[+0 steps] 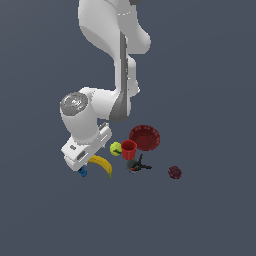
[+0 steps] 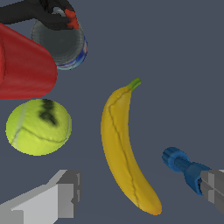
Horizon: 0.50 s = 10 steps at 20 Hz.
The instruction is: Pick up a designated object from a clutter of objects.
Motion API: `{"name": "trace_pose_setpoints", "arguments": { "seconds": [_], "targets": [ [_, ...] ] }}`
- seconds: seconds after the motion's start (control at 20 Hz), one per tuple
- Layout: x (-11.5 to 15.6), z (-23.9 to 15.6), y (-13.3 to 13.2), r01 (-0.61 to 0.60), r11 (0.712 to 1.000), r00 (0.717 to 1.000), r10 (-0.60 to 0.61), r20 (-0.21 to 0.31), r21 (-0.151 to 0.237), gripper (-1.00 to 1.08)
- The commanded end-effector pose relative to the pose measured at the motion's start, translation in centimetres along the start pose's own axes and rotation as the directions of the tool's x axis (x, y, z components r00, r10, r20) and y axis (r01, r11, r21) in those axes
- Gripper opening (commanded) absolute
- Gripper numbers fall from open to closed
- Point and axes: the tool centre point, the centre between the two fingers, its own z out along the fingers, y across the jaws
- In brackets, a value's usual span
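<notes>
The curved yellow banana (image 2: 124, 148) with a greenish tip lies flat on the grey floor; it also shows in the exterior view (image 1: 102, 165). My gripper (image 2: 140, 192) is open, low over the banana, with one grey finger (image 2: 61, 194) on each side of its blunt end and not touching it. In the exterior view the gripper (image 1: 90, 165) sits at the banana's left end. The tiny blue piece (image 2: 181, 164) lies right by the other finger (image 2: 214, 188).
The yellow-green ball (image 2: 38, 127) and the red cup (image 2: 24, 65) lie close beside the banana. A black tool (image 2: 41, 13) rests by a grey can (image 2: 61, 46). The dark red bowl (image 1: 145, 137) and a maroon lump (image 1: 174, 172) lie at the exterior view's right.
</notes>
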Motion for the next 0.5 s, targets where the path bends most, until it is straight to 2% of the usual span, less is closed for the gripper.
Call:
{"name": "trace_pose_setpoints", "arguments": {
  "seconds": [0.0, 0.45],
  "targets": [
    [-0.2, 1.1, 0.1, 0.05, 0.999, 0.999, -0.05, -0.007, 0.002, 1.0],
    [-0.6, 3.5, 0.3, 0.148, 0.989, 0.989, -0.148, -0.023, 0.005, 1.0]
  ]
}}
